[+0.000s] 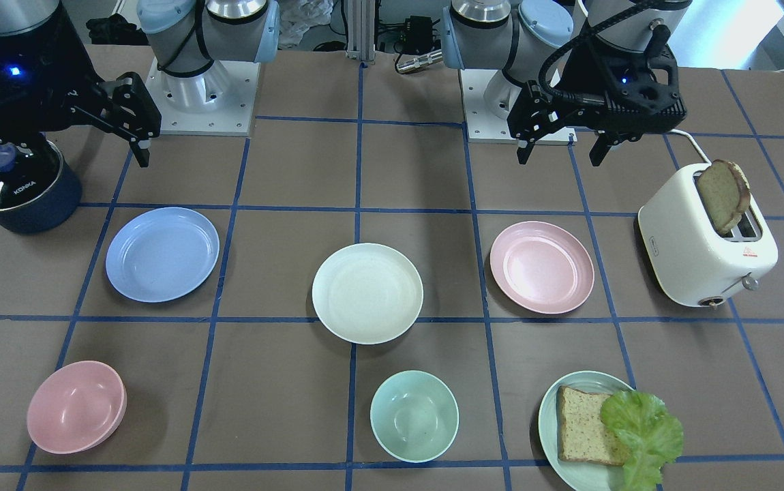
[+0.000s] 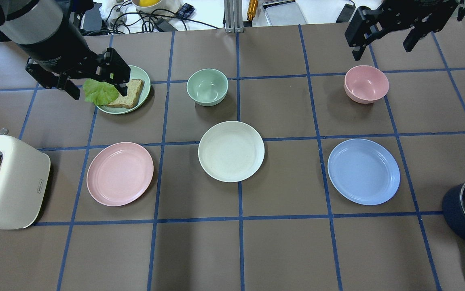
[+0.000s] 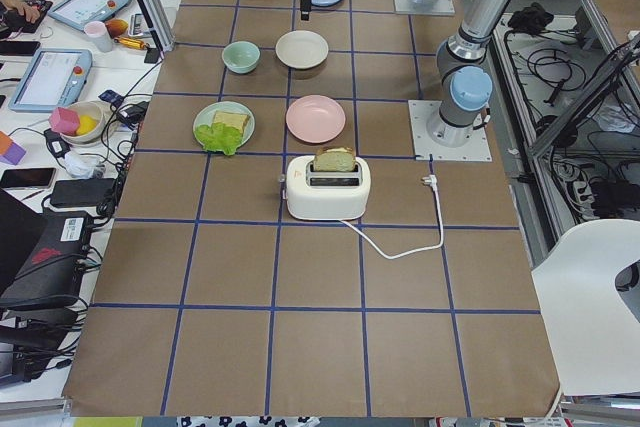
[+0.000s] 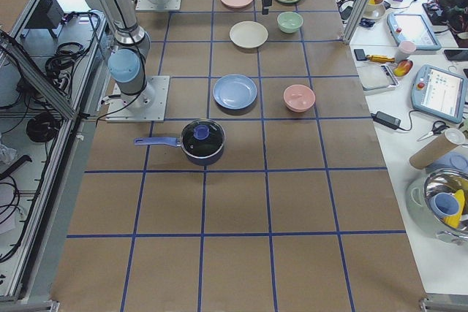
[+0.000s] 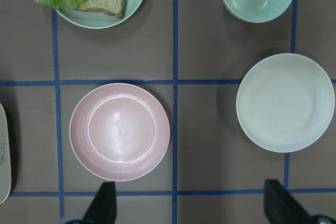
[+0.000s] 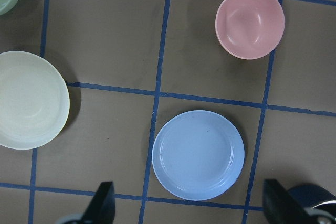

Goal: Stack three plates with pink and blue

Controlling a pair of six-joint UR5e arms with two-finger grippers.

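Three shallow plates lie apart in a row on the brown table: the light blue plate (image 1: 162, 254) (image 2: 363, 171), the cream-white plate (image 1: 367, 293) (image 2: 231, 151) and the pale pink plate (image 1: 542, 266) (image 2: 120, 173). My left gripper (image 1: 560, 155) (image 2: 99, 93) hangs open and empty, high above the table; its wrist view shows the pink plate (image 5: 119, 131) and cream plate (image 5: 285, 102) below. My right gripper (image 1: 82, 153) (image 2: 382, 52) is also open and empty, held high; its wrist view shows the blue plate (image 6: 198, 155) below.
A deeper pink bowl (image 1: 76, 407) and a mint bowl (image 1: 414, 415) stand on the operators' side. A mint-green plate (image 1: 547, 416) holds bread and lettuce. A white toaster (image 1: 699, 259) with a bread slice stands beyond the pink plate. A dark lidded pot (image 1: 20, 191) stands beyond the blue plate.
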